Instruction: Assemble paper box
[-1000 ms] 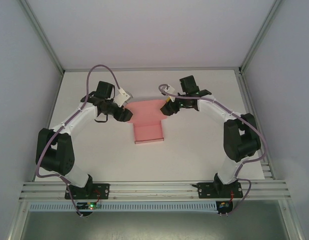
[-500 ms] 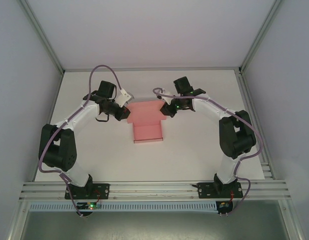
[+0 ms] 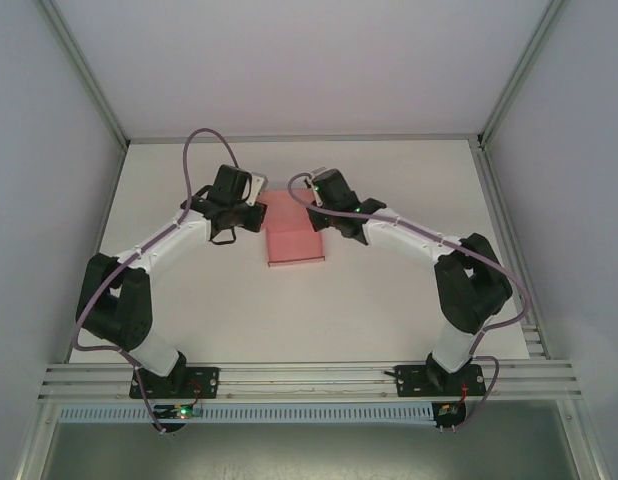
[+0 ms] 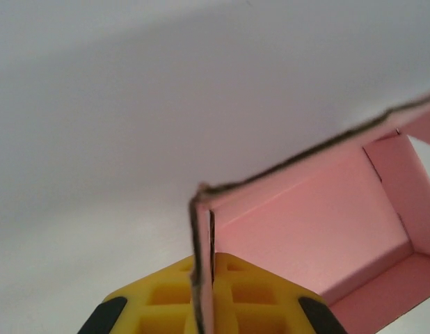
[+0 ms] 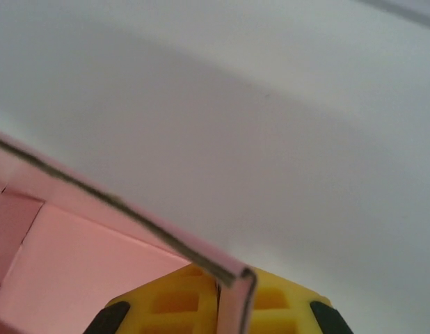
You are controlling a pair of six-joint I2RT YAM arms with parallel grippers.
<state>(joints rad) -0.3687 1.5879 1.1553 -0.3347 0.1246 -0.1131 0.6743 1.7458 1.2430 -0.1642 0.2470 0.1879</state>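
Careful: your left gripper [image 4: 203, 296] and right gripper [image 5: 233, 298] are each closed tight on a far corner of the thin pink card box [image 3: 293, 242]; uneven pulling could crease or tear it.

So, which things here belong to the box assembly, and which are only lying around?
Part of the job: paper box; left gripper, shut on one box corner; right gripper, shut on another corner.

Only surroundings: table; metal rail at the near edge.
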